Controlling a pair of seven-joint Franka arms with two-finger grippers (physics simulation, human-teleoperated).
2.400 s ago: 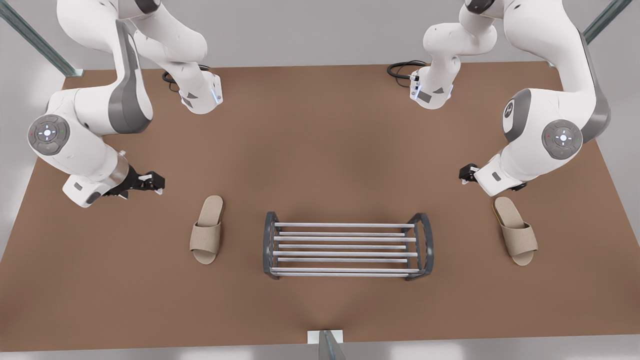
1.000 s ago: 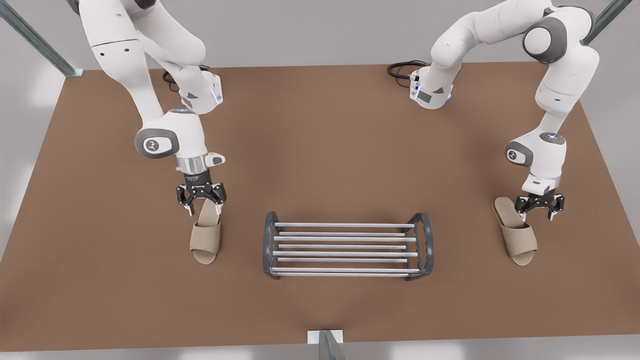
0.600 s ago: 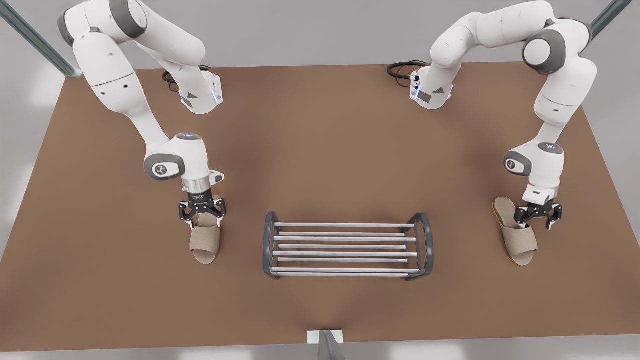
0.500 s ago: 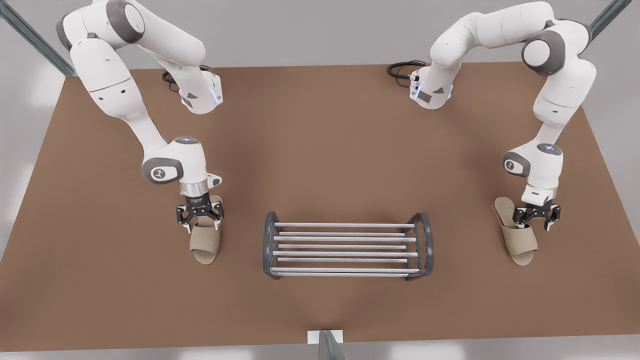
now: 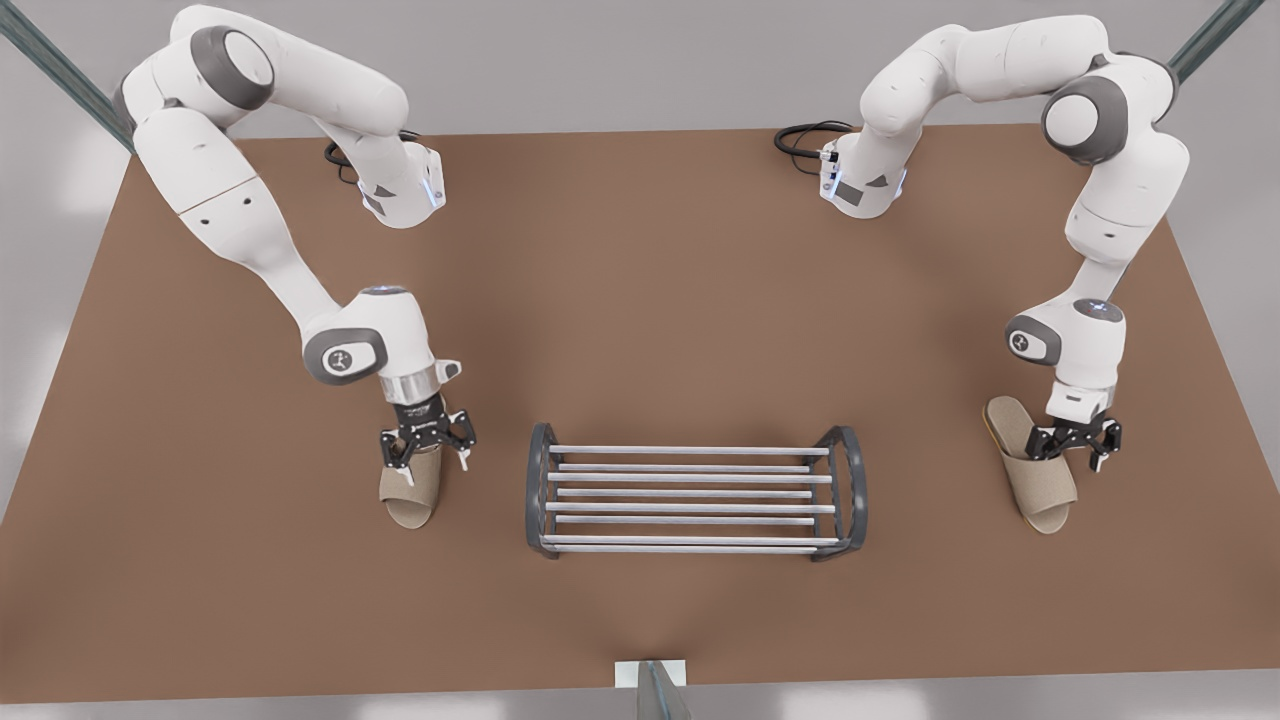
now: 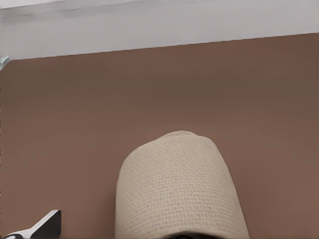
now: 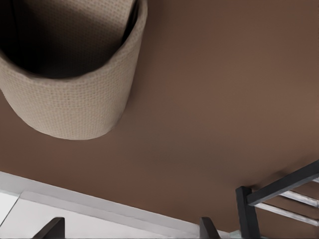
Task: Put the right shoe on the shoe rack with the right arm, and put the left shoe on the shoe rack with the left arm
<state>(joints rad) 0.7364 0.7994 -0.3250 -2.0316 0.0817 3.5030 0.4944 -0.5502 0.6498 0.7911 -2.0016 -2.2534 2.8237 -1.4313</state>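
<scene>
Fabric slippers, soft and light, so the stiffer sole edge looks the safest hold. Right gripper (image 5: 427, 447) hangs spread wide over the right shoe (image 5: 408, 495), just beside the rack (image 5: 690, 497), gripping nothing. Left gripper (image 5: 1075, 440), equally spread and empty, straddles just one side edge of the left shoe (image 5: 1040, 485), well off the rack's other end. Count: two slippers, one rack, two arms.

Table (image 5: 640, 300) plain matte brown. Both slippers beige, fine woven-grid texture: one on front view's left (image 5: 411, 490), one on right (image 5: 1035, 472). Shoe rack (image 5: 690, 495): silver rods, dark grey end frames. Arms glossy white, grey joint caps; grippers (image 5: 428, 440) (image 5: 1075, 440) black, pale tips on fingers. Far wall light grey.
</scene>
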